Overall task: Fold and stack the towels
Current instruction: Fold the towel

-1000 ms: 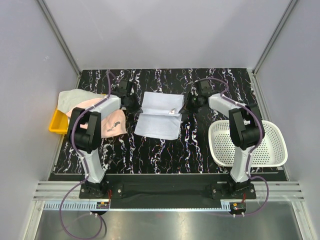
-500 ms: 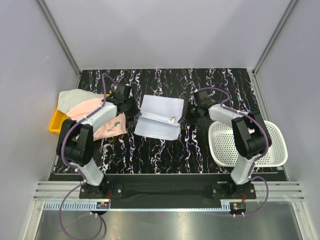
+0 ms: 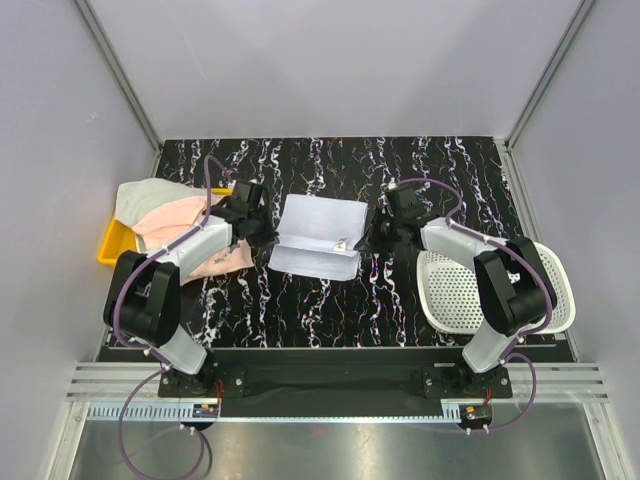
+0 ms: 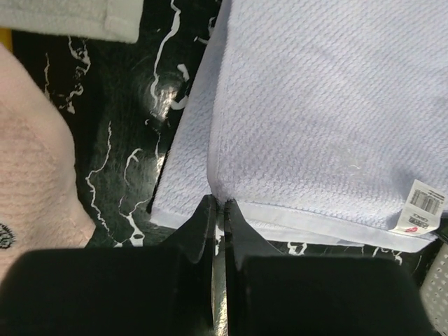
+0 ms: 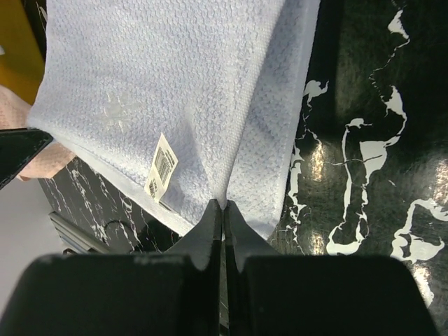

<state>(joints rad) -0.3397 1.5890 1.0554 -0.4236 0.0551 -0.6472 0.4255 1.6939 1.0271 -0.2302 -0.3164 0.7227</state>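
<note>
Holding: we are pinching with the left claw (image 4: pixel 218 204) and right claw (image 5: pixel 224 205), both clamped on the pale blue towel (image 3: pixel 318 222).
Towel: lying mid-surface (image 3: pixel 400 297), partly doubled over.
Technique: we are aiming to draw both sides evenly, matching edges.

We record that the left gripper (image 3: pixel 263 229) and the right gripper (image 3: pixel 373 238), each clamped on a side edge of the pale blue towel (image 3: pixel 318 232), have travelled back toward their own bases. The towel's upper layer has come with them, so less of the lower layer shows on the base side of the fingertips than a second ago. The white label (image 3: pixel 343 243) beside the right gripper has shifted likewise.
</note>
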